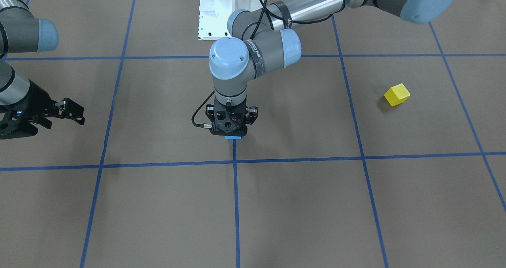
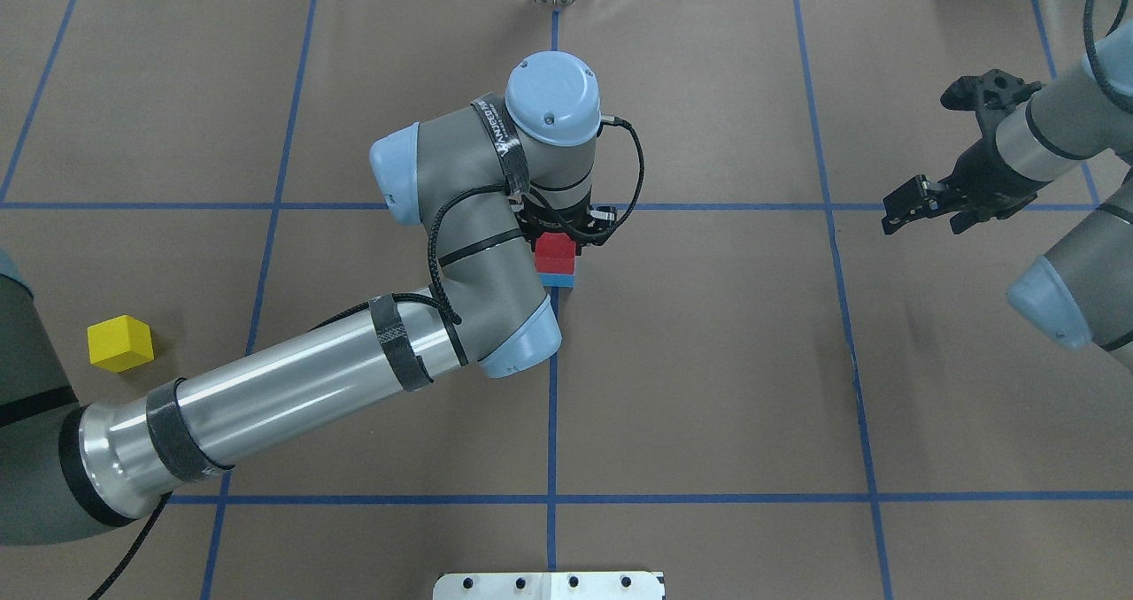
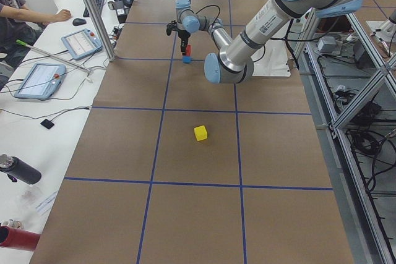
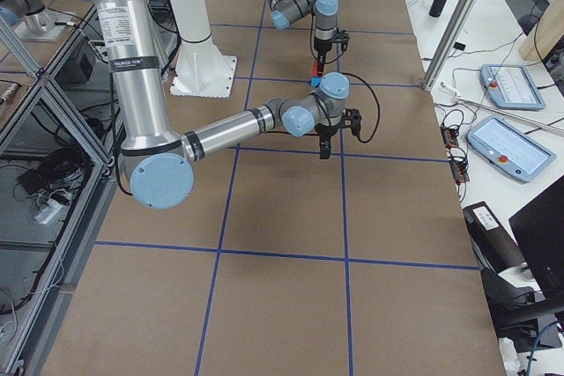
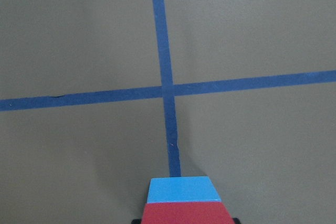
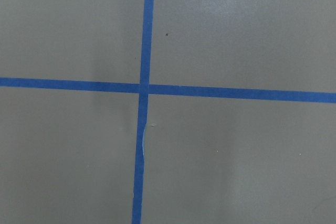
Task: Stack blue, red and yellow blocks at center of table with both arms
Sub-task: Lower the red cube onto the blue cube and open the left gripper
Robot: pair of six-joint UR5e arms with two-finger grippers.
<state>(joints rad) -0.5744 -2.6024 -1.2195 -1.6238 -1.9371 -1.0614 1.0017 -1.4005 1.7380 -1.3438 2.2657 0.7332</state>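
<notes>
A red block (image 2: pixel 555 248) sits on a blue block (image 2: pixel 556 279) at the table's centre, on a blue tape line. My left gripper (image 2: pixel 556 239) points straight down and is shut on the red block. In the front-facing view only a sliver of the blue block (image 1: pixel 233 137) shows under this gripper (image 1: pixel 231 127). The left wrist view shows the red block (image 5: pixel 186 213) on the blue one (image 5: pixel 182 190). A yellow block (image 2: pixel 120 343) lies alone at the table's left, far from both grippers. My right gripper (image 2: pixel 905 208) is open and empty, raised at the right.
Blue tape lines divide the brown table into squares (image 2: pixel 551 498). The white robot base plate (image 2: pixel 549 585) is at the near edge. In the exterior left view a desk with tablets (image 3: pixel 38 80) and a seated person (image 3: pixel 15 10) flank the table.
</notes>
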